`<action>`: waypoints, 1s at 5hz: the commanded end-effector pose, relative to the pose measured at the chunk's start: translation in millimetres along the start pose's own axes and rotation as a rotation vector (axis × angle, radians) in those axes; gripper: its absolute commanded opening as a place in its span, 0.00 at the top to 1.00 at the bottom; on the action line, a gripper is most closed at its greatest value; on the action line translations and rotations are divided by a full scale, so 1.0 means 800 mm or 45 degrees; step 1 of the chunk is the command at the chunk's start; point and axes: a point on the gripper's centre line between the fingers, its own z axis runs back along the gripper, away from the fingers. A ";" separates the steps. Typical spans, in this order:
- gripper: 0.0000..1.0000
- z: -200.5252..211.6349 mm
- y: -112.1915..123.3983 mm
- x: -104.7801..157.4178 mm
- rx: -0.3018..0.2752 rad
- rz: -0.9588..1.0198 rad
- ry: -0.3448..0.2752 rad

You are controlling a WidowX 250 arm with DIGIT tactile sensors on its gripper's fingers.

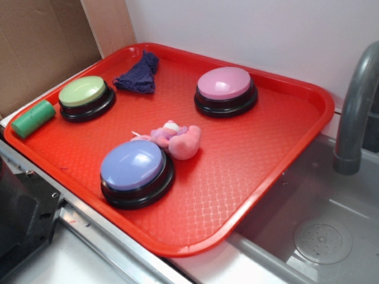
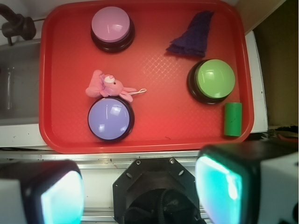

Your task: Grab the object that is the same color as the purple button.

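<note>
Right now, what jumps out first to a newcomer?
The bright red tray beside the sink, carrying three dome buttons: the purple button nearest the front edge, a green one and a pink one further back. A pink plush toy touches the purple button; the dark purple cloth lies by the far rim.

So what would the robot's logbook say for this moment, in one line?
stage: not yet reaching | fingers: open, nothing held, off the red tray | target: purple cloth beside green button | matches purple button
</note>
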 end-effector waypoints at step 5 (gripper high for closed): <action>0.00 -0.080 0.073 0.120 0.154 0.422 -0.075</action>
